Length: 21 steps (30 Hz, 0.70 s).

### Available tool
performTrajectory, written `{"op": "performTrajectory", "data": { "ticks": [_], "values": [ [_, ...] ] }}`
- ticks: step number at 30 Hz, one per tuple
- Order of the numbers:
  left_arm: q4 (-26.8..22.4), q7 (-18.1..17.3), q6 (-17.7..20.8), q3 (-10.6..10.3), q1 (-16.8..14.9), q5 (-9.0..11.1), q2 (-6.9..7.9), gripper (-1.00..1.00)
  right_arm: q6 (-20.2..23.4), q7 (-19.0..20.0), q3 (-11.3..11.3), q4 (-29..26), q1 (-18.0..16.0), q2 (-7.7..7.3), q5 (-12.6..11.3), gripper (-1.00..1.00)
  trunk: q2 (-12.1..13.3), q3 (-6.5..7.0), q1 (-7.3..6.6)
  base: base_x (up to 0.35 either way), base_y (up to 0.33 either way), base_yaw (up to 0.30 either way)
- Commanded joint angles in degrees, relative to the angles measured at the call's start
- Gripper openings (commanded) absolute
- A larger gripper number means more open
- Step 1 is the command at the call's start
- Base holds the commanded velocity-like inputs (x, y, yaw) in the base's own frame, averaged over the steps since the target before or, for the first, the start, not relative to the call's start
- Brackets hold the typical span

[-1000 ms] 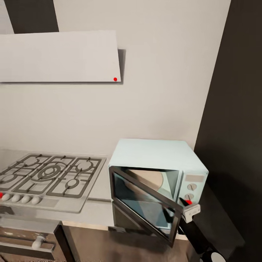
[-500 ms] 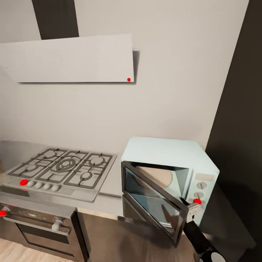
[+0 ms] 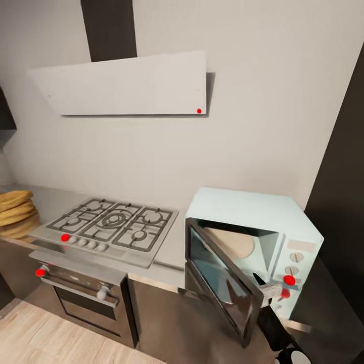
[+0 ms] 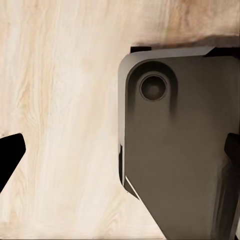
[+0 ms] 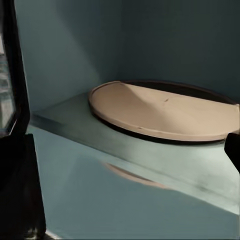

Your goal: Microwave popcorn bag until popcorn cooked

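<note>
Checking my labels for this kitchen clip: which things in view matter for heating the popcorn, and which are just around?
For the job:
- microwave, door swung open
- its turntable, bare
- countertop
- right gripper at the door's edge

Just around:
- gas hob
- oven
- hood
- stacked flat tan rounds

Glossy glass microwave door [image 3: 222,285], steel gas hob [image 3: 114,227], matt grey countertop [image 3: 169,263], pale wood-grain floor [image 3: 45,338]

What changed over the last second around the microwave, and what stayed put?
The head camera swung left and pulled back, bringing the oven, wood floor and a stack of flat breads into view. The microwave door opened wider, with the right claw at its free edge. The turntable is bare; hob and hood unchanged.
</note>
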Motion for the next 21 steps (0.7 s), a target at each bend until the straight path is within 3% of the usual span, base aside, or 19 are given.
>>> {"op": "performTrajectory", "data": {
  "ticks": [1, 11, 21],
  "values": [
    [-0.03, 0.01, -0.13, 0.00, 0.03, 0.00, 0.00, 1.00, -0.18, 0.15, 0.05, 0.00, -0.03, -0.03, 0.05, 1.00, -0.07, -0.08, -0.02, -0.335, 0.000, 0.218],
    [-0.03, 0.01, -0.15, 0.00, 0.00, 0.00, 0.02, 1.00, -0.12, 0.15, 0.06, -0.02, -0.03, -0.03, 0.07, 1.00, -0.07, -0.08, -0.02, -0.326, 0.000, 0.208],
    [-0.02, 0.01, -0.12, 0.06, 0.06, 0.01, 0.00, 1.00, -0.12, 0.19, 0.13, -0.02, -0.03, -0.03, 0.08, 1.00, -0.07, -0.08, -0.02, -0.022, 0.000, 0.204]
  ]
}}
